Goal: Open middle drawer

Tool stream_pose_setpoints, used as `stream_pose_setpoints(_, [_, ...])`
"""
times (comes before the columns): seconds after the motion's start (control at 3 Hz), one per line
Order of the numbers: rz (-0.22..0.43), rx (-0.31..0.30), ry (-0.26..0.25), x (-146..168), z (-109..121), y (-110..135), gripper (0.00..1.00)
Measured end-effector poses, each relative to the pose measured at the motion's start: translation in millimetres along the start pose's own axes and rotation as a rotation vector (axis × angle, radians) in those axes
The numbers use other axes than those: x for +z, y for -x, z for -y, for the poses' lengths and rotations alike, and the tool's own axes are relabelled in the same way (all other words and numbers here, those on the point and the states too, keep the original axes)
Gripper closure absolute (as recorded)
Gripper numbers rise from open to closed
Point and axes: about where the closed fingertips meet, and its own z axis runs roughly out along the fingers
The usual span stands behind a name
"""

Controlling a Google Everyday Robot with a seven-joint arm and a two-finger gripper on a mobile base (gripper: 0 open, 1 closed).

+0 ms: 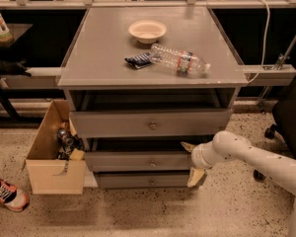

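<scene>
1. Front of middle drawer (138, 160): smooth, matt grey painted wood; its round knob (152, 164) is dull metal.
2. The gripper (192, 162), at the drawer's right end: glossy white plastic shell, matt tan fingers (195, 177) spread apart.
3. The bottle (180, 60), far on top: clear glossy plastic.
4. The box (54, 174), left: matt brown cardboard.

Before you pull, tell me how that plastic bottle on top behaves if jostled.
Lying on its side, the bottle would probably roll. Seemingly empty, so likely light. The end effector is at one end of the middle drawer.
</scene>
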Motion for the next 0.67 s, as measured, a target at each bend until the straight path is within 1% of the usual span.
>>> stream_pose_setpoints(0.33, [-0.018,0.002,0.066,17.8,-3.0,-0.9,0.0])
stream_pose_setpoints(0.67, [-0.043,0.0,0.15,37.3,-10.2,0.1,0.0])
